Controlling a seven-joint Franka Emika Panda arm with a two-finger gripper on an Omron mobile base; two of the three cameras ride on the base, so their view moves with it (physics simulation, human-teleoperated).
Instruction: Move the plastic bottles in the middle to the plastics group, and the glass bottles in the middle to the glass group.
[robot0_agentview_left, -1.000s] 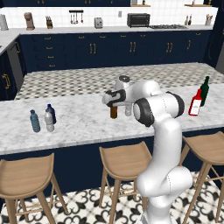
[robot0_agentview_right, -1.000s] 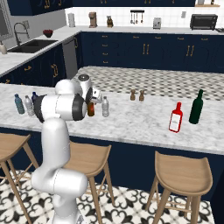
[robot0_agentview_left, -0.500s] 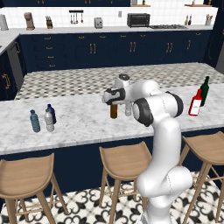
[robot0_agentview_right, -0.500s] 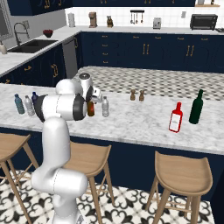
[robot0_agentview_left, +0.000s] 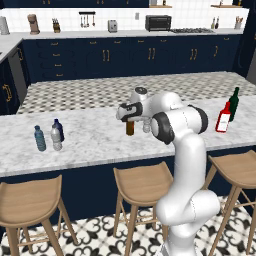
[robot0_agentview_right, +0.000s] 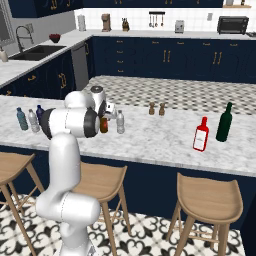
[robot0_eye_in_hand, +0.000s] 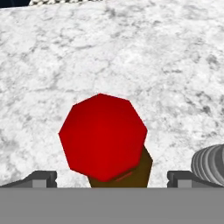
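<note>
Marble counter (robot0_agentview_left: 95, 145) runs across the left base view, and at its left end stand the plastics group: a teal-blue bottle (robot0_agentview_left: 40, 138) and a dark navy bottle (robot0_agentview_left: 59, 129), with one clear plastic bottle (robot0_agentview_left: 56, 138) just beside them, between the two. Toward the middle of the counter the amber glass bottle (robot0_agentview_left: 130, 127) stands upright, its upper part hidden behind the hand; the gripper (robot0_agentview_left: 131, 114) sits directly above it with its jaws spread wide, holding nothing. In the hand view the bottle's red top (robot0_eye_in_hand: 103, 136) lies between the two dark fingertips (robot0_eye_in_hand: 41, 178), apart from both, with the brown body showing just under it. Just to the right of the amber bottle stands the second clear plastic bottle (robot0_agentview_left: 146, 125), partly hidden by the arm here and plain in the right base view (robot0_agentview_right: 120, 122); its ribbed side appears at the right edge of the hand view. Far to the right is the glass group: the red bottle (robot0_agentview_left: 223, 117) with its white label and, just beside it, the taller dark green bottle (robot0_agentview_left: 233, 104).
</note>
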